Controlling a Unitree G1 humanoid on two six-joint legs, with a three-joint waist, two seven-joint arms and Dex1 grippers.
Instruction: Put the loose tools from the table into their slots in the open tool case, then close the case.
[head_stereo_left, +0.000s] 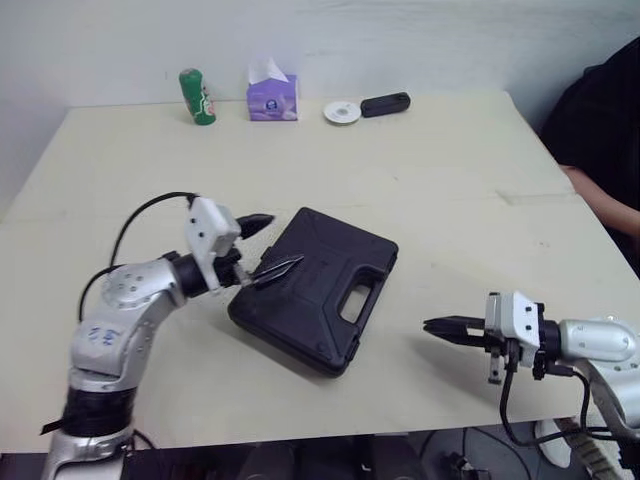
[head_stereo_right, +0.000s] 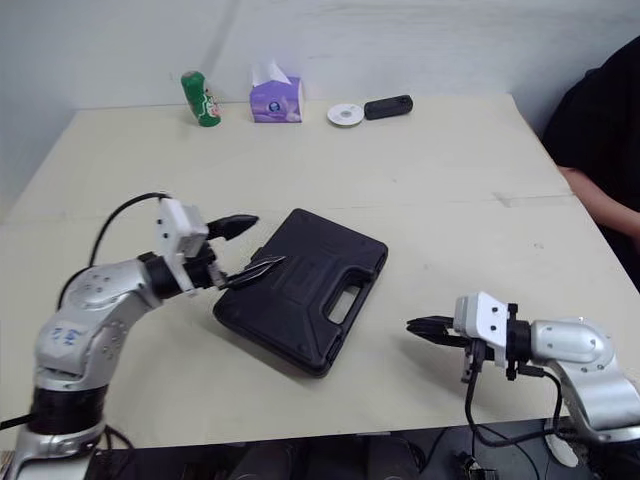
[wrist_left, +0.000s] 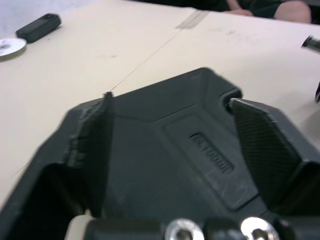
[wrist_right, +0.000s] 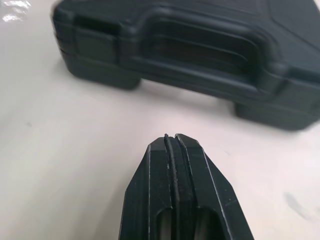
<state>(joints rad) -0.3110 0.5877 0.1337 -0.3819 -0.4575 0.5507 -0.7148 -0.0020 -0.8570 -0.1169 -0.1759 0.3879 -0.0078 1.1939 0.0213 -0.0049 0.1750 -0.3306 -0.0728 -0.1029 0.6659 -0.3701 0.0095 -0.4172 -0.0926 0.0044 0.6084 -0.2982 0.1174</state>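
The black tool case (head_stereo_left: 315, 285) lies flat in the middle of the table with its lid down and its handle (head_stereo_left: 357, 297) toward the right. My left gripper (head_stereo_left: 283, 242) is open and hovers just over the case's left corner, one finger on either side of the lid's edge, holding nothing. In the left wrist view its fingers (wrist_left: 97, 150) frame the textured lid (wrist_left: 190, 165). My right gripper (head_stereo_left: 428, 325) is shut and empty, low over the table to the right of the case, pointing at it. The right wrist view shows its closed tips (wrist_right: 172, 137) a short way from the case's handle side (wrist_right: 200, 45).
At the table's far edge stand a green can (head_stereo_left: 198, 96), a purple tissue box (head_stereo_left: 272, 97), a white disc (head_stereo_left: 342, 112) and a small black device (head_stereo_left: 385, 104). A person in dark clothes (head_stereo_left: 610, 130) sits at the right side.
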